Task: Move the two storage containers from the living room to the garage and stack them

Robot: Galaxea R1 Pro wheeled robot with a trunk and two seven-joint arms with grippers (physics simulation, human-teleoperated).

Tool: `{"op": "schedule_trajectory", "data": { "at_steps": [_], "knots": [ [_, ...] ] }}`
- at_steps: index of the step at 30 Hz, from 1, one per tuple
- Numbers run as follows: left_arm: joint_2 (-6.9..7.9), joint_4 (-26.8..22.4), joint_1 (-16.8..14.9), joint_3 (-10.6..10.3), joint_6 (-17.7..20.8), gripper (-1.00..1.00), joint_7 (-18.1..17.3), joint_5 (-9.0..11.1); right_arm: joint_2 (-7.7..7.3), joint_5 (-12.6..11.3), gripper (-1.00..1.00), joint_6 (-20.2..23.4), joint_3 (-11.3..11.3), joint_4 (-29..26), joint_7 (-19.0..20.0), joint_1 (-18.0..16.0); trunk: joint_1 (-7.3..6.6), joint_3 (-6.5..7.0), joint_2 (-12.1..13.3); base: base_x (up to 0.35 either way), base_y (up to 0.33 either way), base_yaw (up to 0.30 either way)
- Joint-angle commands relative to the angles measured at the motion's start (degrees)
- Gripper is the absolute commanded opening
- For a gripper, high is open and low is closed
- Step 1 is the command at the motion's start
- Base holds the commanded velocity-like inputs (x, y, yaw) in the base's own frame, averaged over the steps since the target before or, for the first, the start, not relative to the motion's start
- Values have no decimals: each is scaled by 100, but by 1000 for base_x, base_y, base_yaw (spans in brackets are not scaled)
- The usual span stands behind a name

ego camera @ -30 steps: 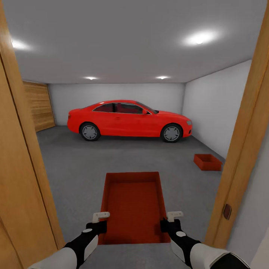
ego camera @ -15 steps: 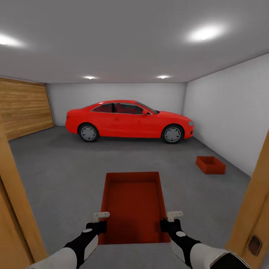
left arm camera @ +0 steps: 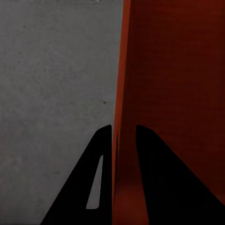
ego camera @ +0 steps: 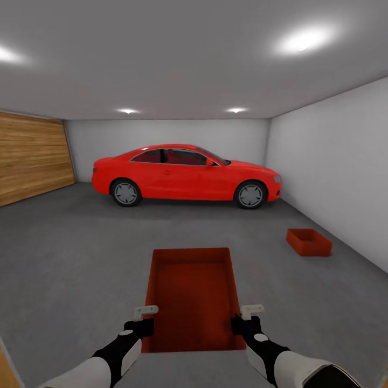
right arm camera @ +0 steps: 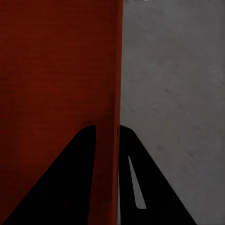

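Observation:
I carry an orange-red storage container (ego camera: 191, 296) level in front of me, above the garage's dark grey floor (ego camera: 81, 258). My left gripper (ego camera: 141, 327) is shut on its left wall near the close corner, and my right gripper (ego camera: 241, 326) is shut on its right wall. In the left wrist view the two black fingers (left arm camera: 101, 164) pinch the thin orange wall (left arm camera: 123, 93). The right wrist view shows the same clamp (right arm camera: 107, 154) on the opposite wall (right arm camera: 117, 70). A second storage container (ego camera: 309, 242) sits on the floor to the right, near the white wall.
A red car (ego camera: 186, 174) is parked across the far end of the garage. A wooden plank wall (ego camera: 29, 161) runs along the left, a white wall (ego camera: 334, 172) along the right. Open floor lies between me and the car.
The camera has moved forward through the doorway; the wooden door frames have slid out of view. The carried container and both grippers keep the same hold.

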Motion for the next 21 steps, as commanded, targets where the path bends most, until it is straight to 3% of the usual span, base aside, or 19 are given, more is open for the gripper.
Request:
{"op": "schedule_trajectory", "data": {
  "at_steps": [1,21],
  "knots": [
    [63,-14,-6,100,-84,-100,122,-44,5,54,-100,-2,-452,9,6,-6,5,-9,-7,322,0,0],
    [63,-5,-6,100,-110,-100,122,-44,0,54,-100,-2,-453,10,6,-6,5,-9,-7,322,0,0]
  ]
}}
